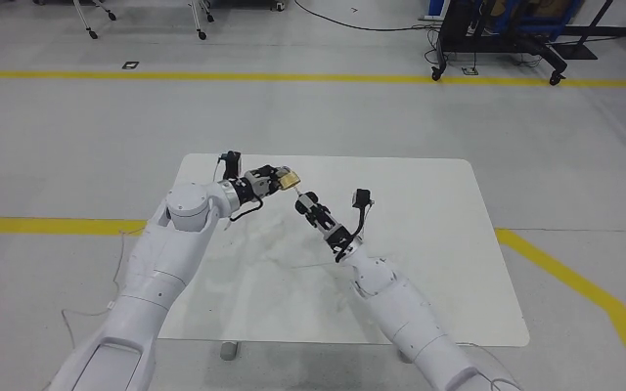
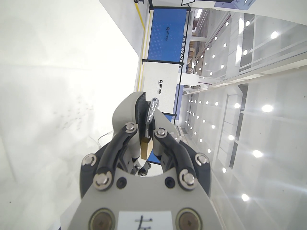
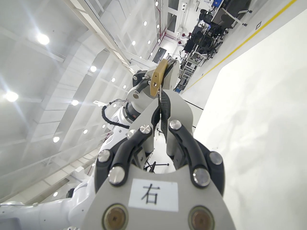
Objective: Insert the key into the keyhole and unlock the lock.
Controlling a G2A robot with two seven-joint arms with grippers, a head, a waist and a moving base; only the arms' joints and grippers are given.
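Note:
A brass padlock [image 1: 289,180] hangs in the air over the back of the white table [image 1: 421,254]. My left gripper [image 1: 280,178] is shut on it. In the left wrist view the silver shackle [image 2: 153,106] sits between the pads, with the brass body [image 2: 145,148] below them. My right gripper [image 1: 304,202] is shut on the key [image 3: 158,100], a thin blade between its fingers. The blade points at the padlock [image 3: 158,77], and its tip reaches the keyhole face [image 3: 155,84]. How deep it sits is hidden.
The white table's back edge [image 1: 323,156] lies just behind both grippers. Bare table surface spreads to the right and toward the front [image 1: 293,293]. Yellow floor lines [image 1: 293,75] and a wheeled rack [image 1: 499,39] lie far beyond the table.

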